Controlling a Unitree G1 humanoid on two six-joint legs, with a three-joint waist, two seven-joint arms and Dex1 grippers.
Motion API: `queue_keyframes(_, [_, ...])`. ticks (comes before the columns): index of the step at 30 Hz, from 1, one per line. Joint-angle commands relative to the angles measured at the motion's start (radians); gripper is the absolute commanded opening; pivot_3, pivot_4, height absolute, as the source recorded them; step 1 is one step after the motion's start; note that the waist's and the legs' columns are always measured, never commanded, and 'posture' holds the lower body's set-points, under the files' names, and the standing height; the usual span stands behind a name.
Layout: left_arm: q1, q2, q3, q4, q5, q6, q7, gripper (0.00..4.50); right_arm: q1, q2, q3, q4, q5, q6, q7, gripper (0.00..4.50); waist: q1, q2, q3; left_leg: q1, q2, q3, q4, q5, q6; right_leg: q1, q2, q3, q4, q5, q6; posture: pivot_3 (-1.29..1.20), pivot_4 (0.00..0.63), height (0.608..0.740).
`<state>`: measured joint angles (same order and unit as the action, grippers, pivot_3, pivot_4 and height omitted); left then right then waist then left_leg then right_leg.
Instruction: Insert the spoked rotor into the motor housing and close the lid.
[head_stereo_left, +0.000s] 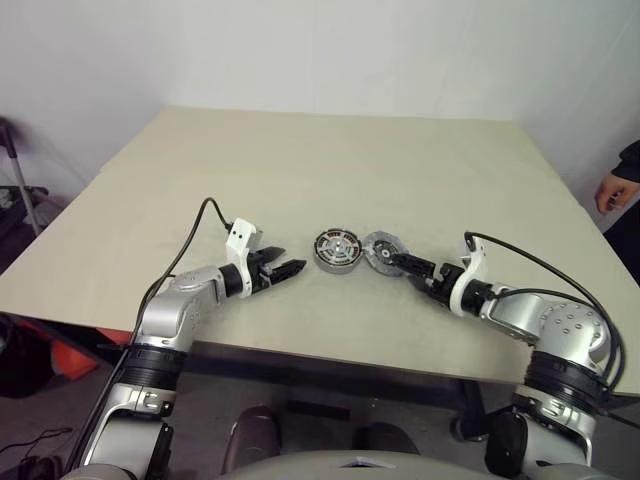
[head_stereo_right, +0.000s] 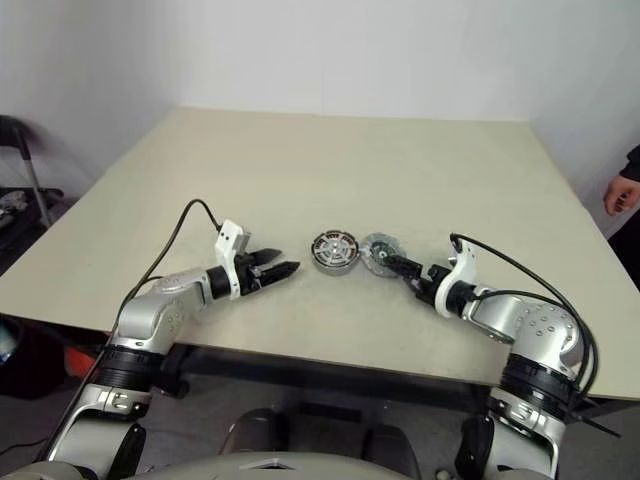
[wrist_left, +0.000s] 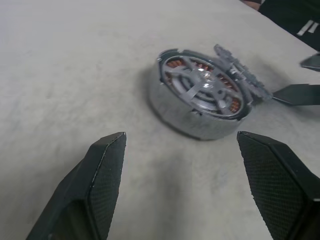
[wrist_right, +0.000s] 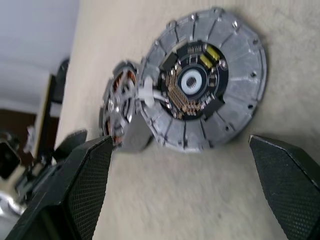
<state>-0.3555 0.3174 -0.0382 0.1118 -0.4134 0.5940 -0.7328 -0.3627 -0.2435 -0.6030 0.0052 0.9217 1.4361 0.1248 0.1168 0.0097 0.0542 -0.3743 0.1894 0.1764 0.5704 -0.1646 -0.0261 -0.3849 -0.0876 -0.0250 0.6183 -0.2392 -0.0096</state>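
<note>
Rotor (wrist_left: 202, 90) silver-spoked inside housing (wrist_left: 172, 112); lid (wrist_right: 210, 80) notched, grey.

grey lid (wrist_right: 202, 80), copper windings, beige table (head_stereo_left: 300, 160)

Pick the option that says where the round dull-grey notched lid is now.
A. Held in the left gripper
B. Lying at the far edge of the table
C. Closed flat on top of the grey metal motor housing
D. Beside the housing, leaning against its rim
D: the round dull-grey notched lid is propped against the rim of the shallow grey metal motor housing, the silver spoked rotor uncovered inside.
</note>
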Motion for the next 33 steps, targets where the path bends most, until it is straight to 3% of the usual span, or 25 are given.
queue_keyframes(1, [-0.02,0.011,0.022,-0.007,-0.001,-0.017,-0.002,3.74,-0.034,0.025,0.019,0.028,-0.017,-0.028,-0.02,4.47,-0.001,0.0,0.0,0.001,0.0,0.0,0.0,0.0,0.0,0.0,0.0,0.0,0.0,0.0,0.0,0.0,0.0,0.74])
queue_keyframes(16, [-0.016,0.0,0.018,-0.004,0.003,-0.024,0.006,3.74,-0.13,0.113,-0.067,0.082,0.06,-0.095,-0.073,4.47,-0.02,0.0,0.0,-0.002,-0.001,0.0,-0.003,0.002,-0.003,-0.003,0.0,0.0,0.0,0.0,0.0,0.0,0.0,0.74])
queue_keyframes(21, [-0.013,-0.002,0.015,-0.008,0.005,-0.021,0.01,3.74,-0.15,0.14,-0.1,0.076,0.126,-0.07,-0.123,4.47,-0.016,0.0,0.0,-0.004,-0.001,0.0,-0.006,0.0,0.0,-0.006,0.001,-0.001,0.0,0.005,-0.009,0.0,0.0,0.74])
queue_keyframes(33, [-0.015,-0.007,0.016,0.006,0.005,-0.027,0.013,3.74,-0.157,0.125,0.093,0.098,0.011,-0.266,-0.03,4.47,-0.015,0.0,0.0,-0.005,-0.001,0.0,-0.005,0.0,0.001,-0.006,0.001,-0.001,-0.001,0.004,-0.009,0.0,0.0,0.74])
